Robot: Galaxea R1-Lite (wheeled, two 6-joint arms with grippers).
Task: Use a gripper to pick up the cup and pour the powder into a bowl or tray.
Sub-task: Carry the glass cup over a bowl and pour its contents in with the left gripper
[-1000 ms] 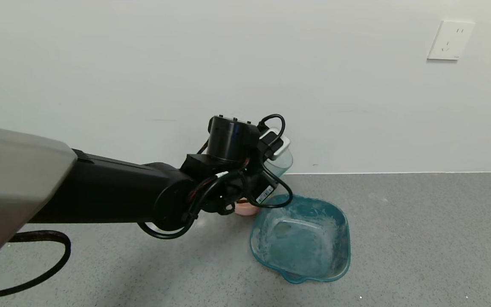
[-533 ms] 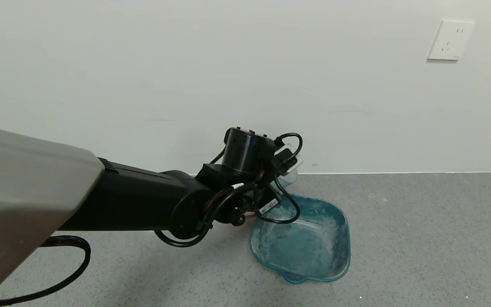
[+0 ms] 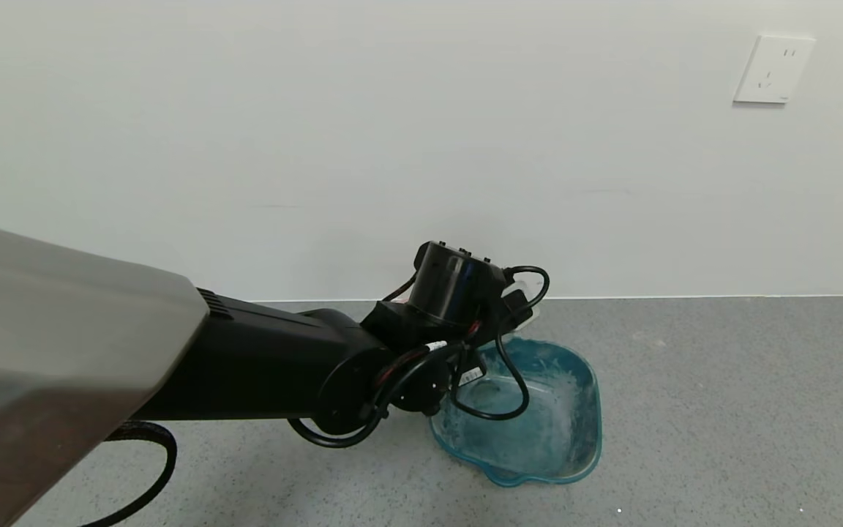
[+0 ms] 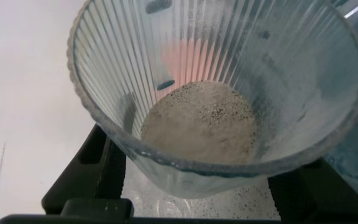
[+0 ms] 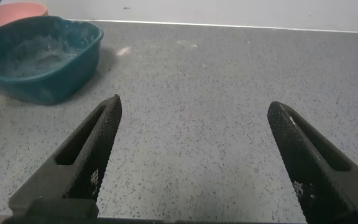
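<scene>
A ribbed, see-through plastic cup (image 4: pixel 222 81) fills the left wrist view, seen from its open mouth. It is dusted white inside, and a small round mound of pale beige powder (image 4: pixel 199 122) sits at its bottom. The cup is clamped between the two black fingers (image 4: pixel 89 168) of the left gripper (image 4: pixel 204 186), one finger on each side of its ribbed wall, so the jaws are closed on the cup.

In the head view the left gripper (image 3: pixel 516 311) is mostly hidden behind its own wrist and cables, and only a sliver of the cup (image 3: pixel 522 320) shows past them. It hangs above the far left corner of a large teal plastic dish (image 3: pixel 582 439). The dish is a rounded square with a pouring lip on its near edge, smeared inside with white dust, and it rests on a grey speckled floor (image 3: pixel 721 410) near a white wall (image 3: pixel 319 132). The bulky black left arm (image 3: pixel 260 359) reaches in from the left side, with a grey metal casing near the camera and a black cable looping down to the floor.

The right gripper (image 5: pixel 197 155) is parked low over the floor, well apart from the dish (image 5: pixel 36 87), with its two black fingers spread wide and holding nothing. In that view the rim of a pink bowl (image 5: pixel 14 10) shows just behind the dish. A white wall socket (image 3: pixel 773 69) sits high on the wall at the right.
</scene>
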